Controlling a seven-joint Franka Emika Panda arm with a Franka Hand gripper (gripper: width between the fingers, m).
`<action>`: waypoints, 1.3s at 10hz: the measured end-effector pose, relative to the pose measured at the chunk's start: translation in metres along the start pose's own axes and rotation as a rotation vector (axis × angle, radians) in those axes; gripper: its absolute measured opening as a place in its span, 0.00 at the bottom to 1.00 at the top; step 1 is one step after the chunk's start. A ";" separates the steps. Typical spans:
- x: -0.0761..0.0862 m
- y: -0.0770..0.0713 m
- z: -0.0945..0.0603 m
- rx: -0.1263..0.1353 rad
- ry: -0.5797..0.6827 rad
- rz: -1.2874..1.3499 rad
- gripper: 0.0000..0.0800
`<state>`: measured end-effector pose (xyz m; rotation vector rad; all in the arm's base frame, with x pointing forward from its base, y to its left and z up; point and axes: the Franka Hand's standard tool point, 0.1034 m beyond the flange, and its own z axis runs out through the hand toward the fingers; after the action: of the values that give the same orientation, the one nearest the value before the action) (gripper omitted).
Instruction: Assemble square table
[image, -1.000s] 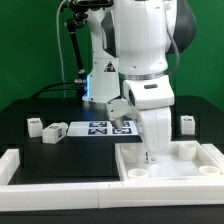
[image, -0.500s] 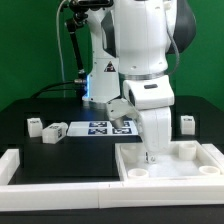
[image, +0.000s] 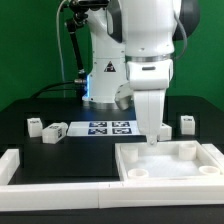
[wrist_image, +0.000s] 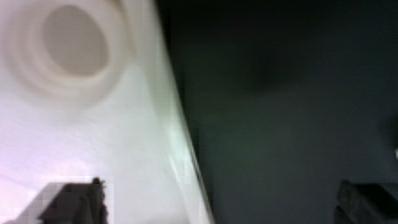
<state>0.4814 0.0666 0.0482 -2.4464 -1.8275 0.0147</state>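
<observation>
The square table top (image: 172, 160) is a large white slab with a raised rim and round sockets, lying at the front on the exterior view's right. My gripper (image: 156, 136) hangs just above its far rim. In the wrist view the slab (wrist_image: 89, 120) with one round socket fills one side, and its edge runs between my fingers. The gripper (wrist_image: 222, 205) is open and empty, with the dark fingertips (wrist_image: 71, 202) far apart. Two short white leg posts (image: 33, 126) (image: 54, 131) lie at the exterior view's left and two (image: 186, 123) at its right.
The marker board (image: 108, 128) lies flat behind the slab. A long low white border wall (image: 60, 170) runs along the front, with a raised end (image: 8, 160) at the exterior view's left. The robot base (image: 100, 80) stands at the back.
The gripper has risen out of the slab and now hangs higher over its far rim. The wrist has turned. The parts on the table have not moved.
</observation>
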 end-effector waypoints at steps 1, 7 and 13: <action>0.010 -0.005 -0.008 -0.012 0.000 0.127 0.81; 0.041 -0.020 -0.013 -0.017 0.032 0.590 0.81; 0.073 -0.083 -0.013 0.012 -0.020 1.192 0.81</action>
<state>0.4240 0.1591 0.0707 -3.0705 -0.1405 0.1214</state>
